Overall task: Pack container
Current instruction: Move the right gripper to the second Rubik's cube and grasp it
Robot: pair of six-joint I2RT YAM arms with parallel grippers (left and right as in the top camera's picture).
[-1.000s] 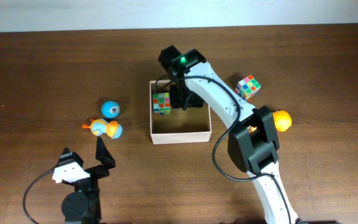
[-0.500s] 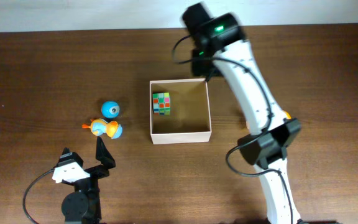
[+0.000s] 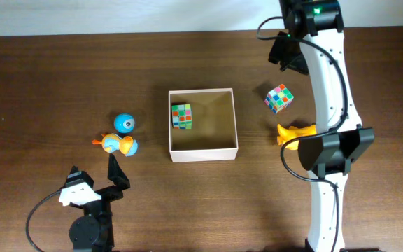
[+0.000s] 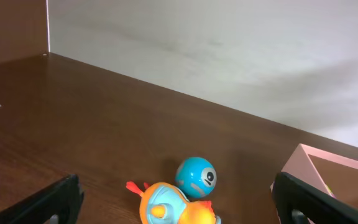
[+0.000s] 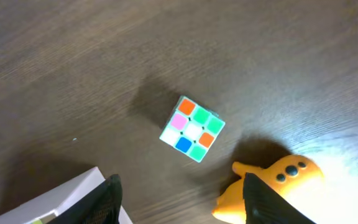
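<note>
Right pincer (image 5: pixel 185 202) part open near loose cube (image 5: pixel 192 128).

Dark brown wood-grain table (image 3: pixel 47 70), off-white wall (image 4: pixel 229 50) along its far edge. Left side: small blue plastic ball with one eye (image 3: pixel 124 123), and an orange-and-blue plastic duck toy (image 3: pixel 119 145) just beside it on the near side; can't tell if they touch. Right side: multicolour puzzle cube (image 3: pixel 279 99), rotated corner-on. Orange-yellow plastic duck (image 5: pixel 272 186) near it, not touching.
</note>
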